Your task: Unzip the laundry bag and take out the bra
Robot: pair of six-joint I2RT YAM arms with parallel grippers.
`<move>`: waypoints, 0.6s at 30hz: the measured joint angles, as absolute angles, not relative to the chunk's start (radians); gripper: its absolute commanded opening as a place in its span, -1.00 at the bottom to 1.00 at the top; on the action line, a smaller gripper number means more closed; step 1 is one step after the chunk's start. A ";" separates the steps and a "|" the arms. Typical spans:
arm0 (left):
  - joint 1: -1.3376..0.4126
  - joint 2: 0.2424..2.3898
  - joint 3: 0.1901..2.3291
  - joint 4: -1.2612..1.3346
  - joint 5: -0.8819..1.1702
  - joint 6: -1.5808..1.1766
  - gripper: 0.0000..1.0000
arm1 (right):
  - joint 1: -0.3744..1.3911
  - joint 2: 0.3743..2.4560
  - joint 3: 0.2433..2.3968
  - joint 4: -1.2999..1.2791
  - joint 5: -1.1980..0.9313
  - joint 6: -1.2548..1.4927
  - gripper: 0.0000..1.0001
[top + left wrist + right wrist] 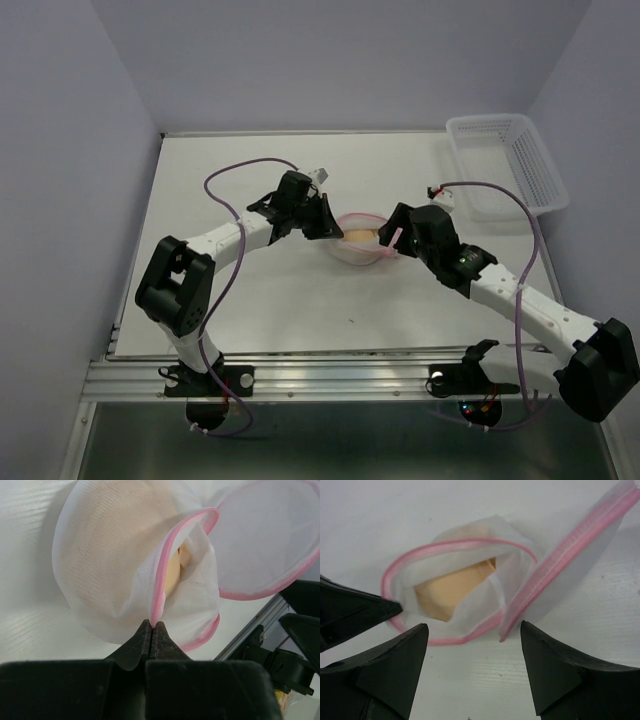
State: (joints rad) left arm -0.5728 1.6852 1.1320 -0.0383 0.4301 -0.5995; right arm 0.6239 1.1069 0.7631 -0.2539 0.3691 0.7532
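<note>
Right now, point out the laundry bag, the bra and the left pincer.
laundry bag (465, 542), right wrist view, pink zipper rim.
bra (446, 592), right wrist view, beige padding.
left pincer (151, 626), left wrist view, closed tips.

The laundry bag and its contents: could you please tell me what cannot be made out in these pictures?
1. Bra: the right wrist view shows only a beige patch through the opening; mesh of the laundry bag covers the rest.
2. Zipper pull: seen in no view.
3. Top external view: the bag is small, with the left gripper and right gripper covering its sides.
4. Left wrist view: the shut fingers hide how much rim they pinch.
</note>
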 measured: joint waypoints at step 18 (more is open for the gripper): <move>-0.582 1.679 1.125 -0.036 0.414 -0.582 -1.00 | 0.624 1.353 0.953 -0.158 0.091 0.463 0.47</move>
State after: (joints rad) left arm -0.5819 1.6787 1.1248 -0.0357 0.4141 -0.5823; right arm 0.6239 1.3525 0.9527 -0.1577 0.0914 0.4629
